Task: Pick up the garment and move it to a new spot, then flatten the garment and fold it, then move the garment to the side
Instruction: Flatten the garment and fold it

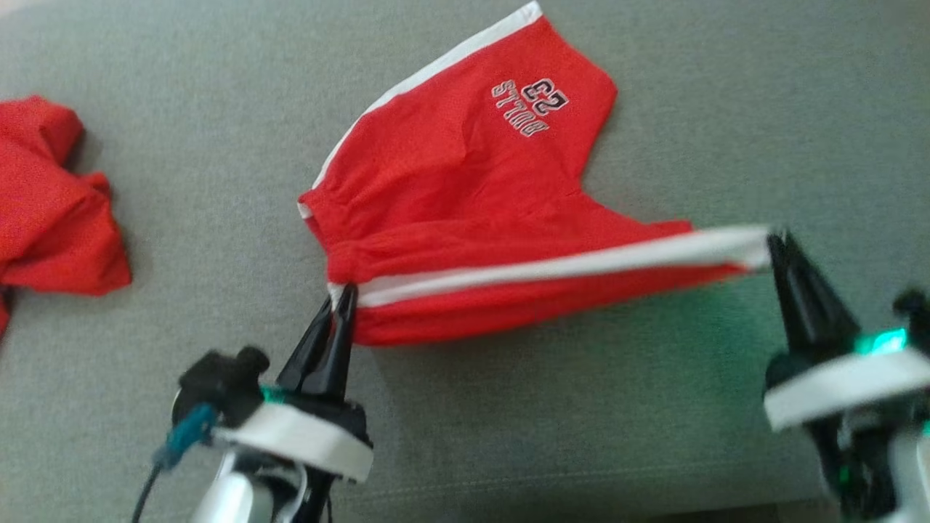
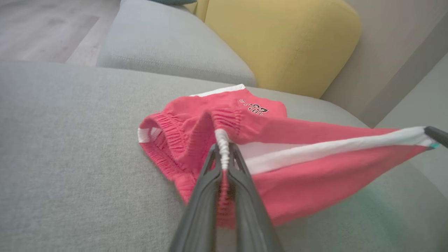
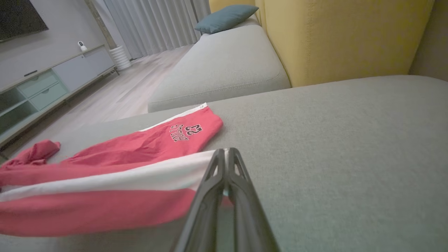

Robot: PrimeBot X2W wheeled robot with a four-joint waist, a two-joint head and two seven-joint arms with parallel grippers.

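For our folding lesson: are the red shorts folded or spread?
Spread: the shorts are stretched between left gripper and right gripper, one leg flat.

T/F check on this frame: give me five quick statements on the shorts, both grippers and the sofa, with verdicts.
1. The left gripper and the right gripper are both shut on the red shorts. True.
2. The shorts lie folded in half on the grey cushion. False: they are unfolded, with their white-striped side stretched between the two grippers.
3. The left gripper's fingers pinch the gathered waistband. True.
4. A second red garment lies right of the shorts in the head view. False: it lies to their left.
5. The backrest behind the shorts is blue. False: it is yellow.
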